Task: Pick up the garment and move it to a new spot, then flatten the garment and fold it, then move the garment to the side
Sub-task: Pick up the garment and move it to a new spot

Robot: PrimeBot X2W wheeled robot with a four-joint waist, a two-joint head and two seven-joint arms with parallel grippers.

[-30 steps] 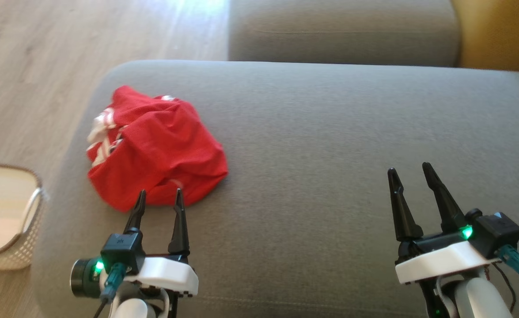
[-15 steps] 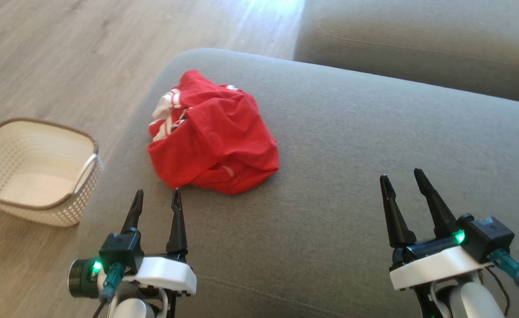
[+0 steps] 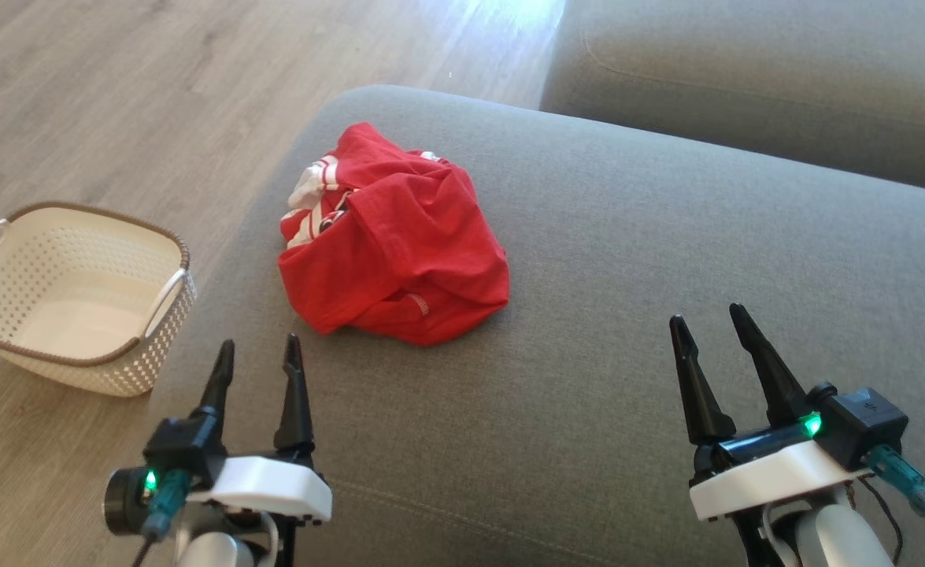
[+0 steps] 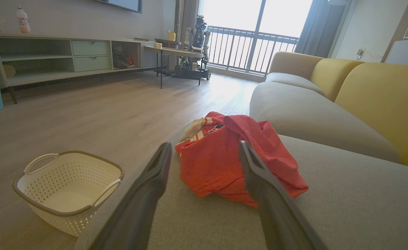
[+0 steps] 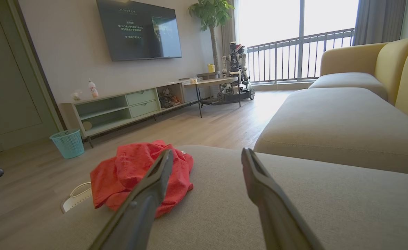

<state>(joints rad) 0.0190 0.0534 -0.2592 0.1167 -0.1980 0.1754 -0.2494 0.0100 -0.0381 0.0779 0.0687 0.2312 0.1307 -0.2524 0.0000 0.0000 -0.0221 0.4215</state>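
Note:
A crumpled red garment (image 3: 395, 244) with white stripes lies on the grey sofa cushion (image 3: 667, 260), near its left end. My left gripper (image 3: 257, 354) hovers open just short of the garment's near edge, its fingers apart and holding nothing. In the left wrist view the garment (image 4: 224, 159) sits right beyond the spread fingers (image 4: 259, 180). My right gripper (image 3: 706, 323) stands open over bare cushion, far to the garment's right. The right wrist view has the garment (image 5: 134, 173) off to the left behind one finger.
A white perforated basket (image 3: 68, 295) stands on the wood floor (image 3: 116, 94) left of the sofa. A second grey cushion (image 3: 761, 71) lies behind. Yellow backrests (image 4: 381, 104), a low cabinet (image 5: 120, 107), a small table and a teal bin (image 5: 67, 142) are farther off.
The head camera has turned left, so garment and basket sit further right in the picture. Both grippers stay open; the left one sits slightly lower and further left.

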